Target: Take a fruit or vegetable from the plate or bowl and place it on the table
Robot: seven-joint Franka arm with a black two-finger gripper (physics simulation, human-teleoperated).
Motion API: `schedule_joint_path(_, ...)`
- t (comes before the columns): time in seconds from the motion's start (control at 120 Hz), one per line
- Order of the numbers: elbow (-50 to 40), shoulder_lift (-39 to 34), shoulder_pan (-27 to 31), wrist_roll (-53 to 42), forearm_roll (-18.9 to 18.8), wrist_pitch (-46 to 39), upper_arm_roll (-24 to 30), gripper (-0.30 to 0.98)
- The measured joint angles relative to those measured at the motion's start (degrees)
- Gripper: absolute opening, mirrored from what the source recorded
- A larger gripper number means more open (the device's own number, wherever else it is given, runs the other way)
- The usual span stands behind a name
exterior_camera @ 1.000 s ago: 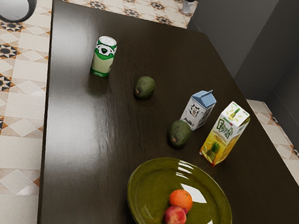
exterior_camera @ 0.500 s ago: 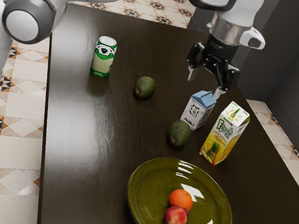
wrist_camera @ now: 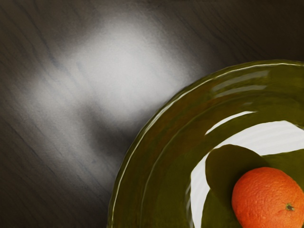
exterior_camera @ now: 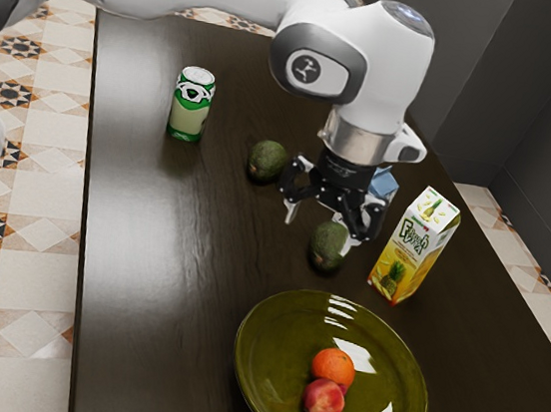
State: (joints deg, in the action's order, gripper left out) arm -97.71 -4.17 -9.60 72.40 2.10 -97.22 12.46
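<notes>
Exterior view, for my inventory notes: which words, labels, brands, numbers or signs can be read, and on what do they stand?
"Fresh", as far as it reads, on the yellow carton; the word below is too blurred.
Can: a dark emblem; no readable words.
Blue-topped carton: largely behind the gripper; no readable text.
Arm: a round badge with a sign, no readable words.
No number is readable.

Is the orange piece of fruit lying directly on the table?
No, the orange sits in the green plate.
</notes>
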Motion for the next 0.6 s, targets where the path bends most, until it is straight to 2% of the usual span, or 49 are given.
schedule_joint_path(0.367, -5.11, 0.99, 0.71, 10.54, 0.01, -8.46, 4.27, 0.69)
schedule_joint_path(0.6, -1.20, 8.22, -1.71, 14.72, -0.37, -10.70, 5.28, 0.69)
